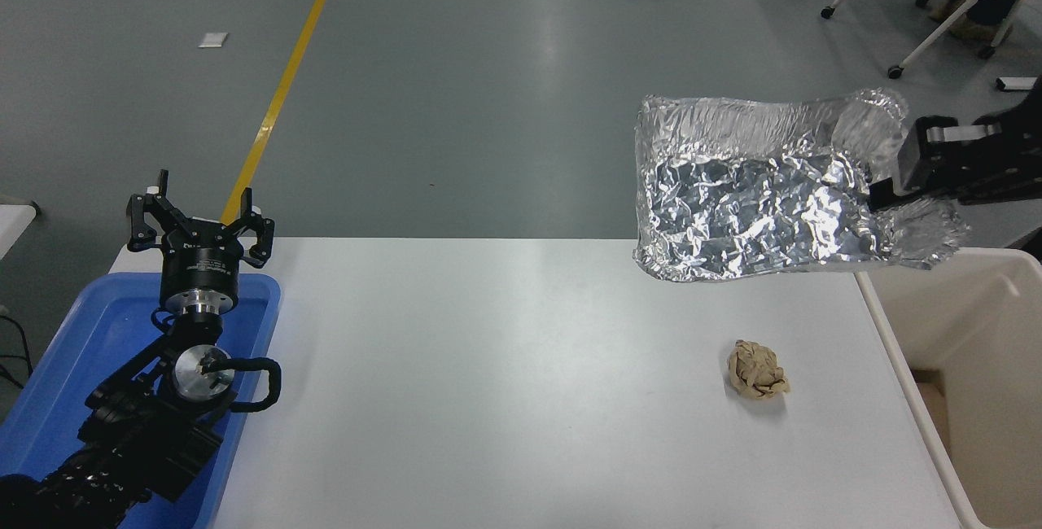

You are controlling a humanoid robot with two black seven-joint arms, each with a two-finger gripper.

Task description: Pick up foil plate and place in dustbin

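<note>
The crinkled silver foil plate (749, 195) hangs in the air well above the table's far right corner, its open side facing me. My right gripper (891, 175) comes in from the right edge and is shut on the plate's right rim. The cream dustbin (969, 317) stands off the table's right edge, below and to the right of the plate. My left gripper (198, 224) is parked open above the blue tray at the lower left.
A small crumpled tan paper ball (757, 370) lies on the white table (505, 382) below the plate. The shallow blue tray (73, 382) sits at the table's left end. Chair legs (936, 24) stand on the floor at the top right.
</note>
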